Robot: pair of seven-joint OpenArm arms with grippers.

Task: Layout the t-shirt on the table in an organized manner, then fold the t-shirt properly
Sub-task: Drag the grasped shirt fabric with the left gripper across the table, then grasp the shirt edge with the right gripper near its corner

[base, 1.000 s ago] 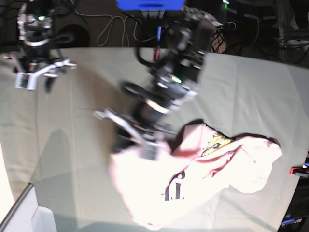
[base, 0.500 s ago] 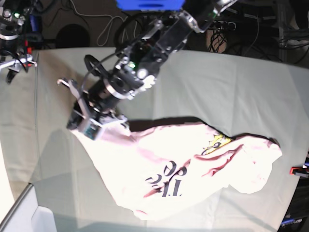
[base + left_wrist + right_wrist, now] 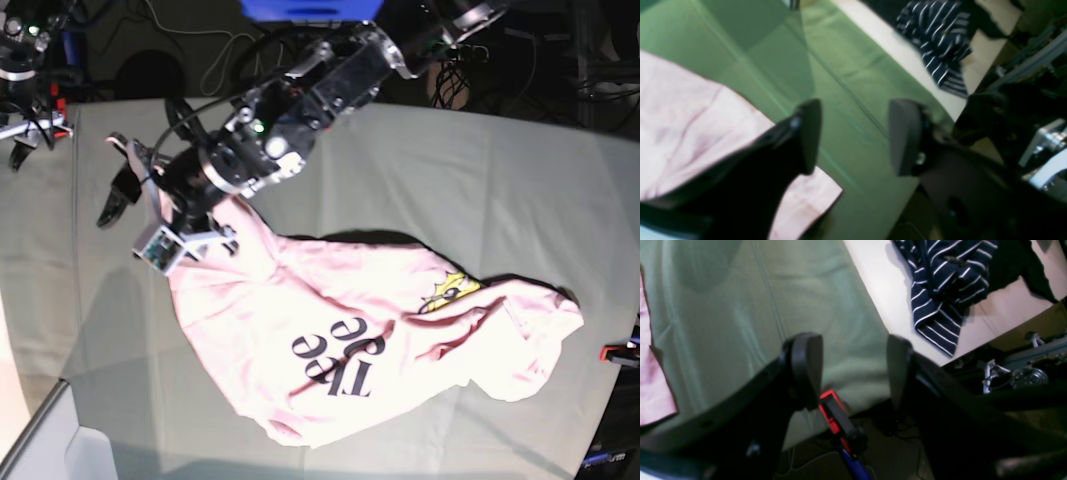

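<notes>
The pale pink t-shirt point(image 3: 340, 350) lies rumpled across the table point(image 3: 500, 180), front up, with black lettering and a small yellow sun showing. Its upper left corner reaches up to my left gripper point(image 3: 125, 180). In the left wrist view that gripper point(image 3: 855, 136) is open with only green cloth between its fingers. The pink t-shirt point(image 3: 690, 116) lies below and beside the left finger. My right gripper point(image 3: 35, 135) hangs at the table's far left corner. In its wrist view the right gripper point(image 3: 853, 370) is open and empty, over the table's edge. A strip of the t-shirt point(image 3: 653, 383) shows far left.
A dark striped garment point(image 3: 940, 283) lies on a pale surface beyond the table's edge and shows again as the striped garment point(image 3: 937, 36). A red-and-black clamp point(image 3: 833, 415) grips the edge under my right gripper. Another clamp point(image 3: 620, 352) sits at the right edge. A white box point(image 3: 60, 450) stands at bottom left.
My left arm pulled the shirt's corner left and upward, spreading the shirt so the lettering shows, then its jaws opened and let the cloth go. The right arm withdrew to the far left corner.
</notes>
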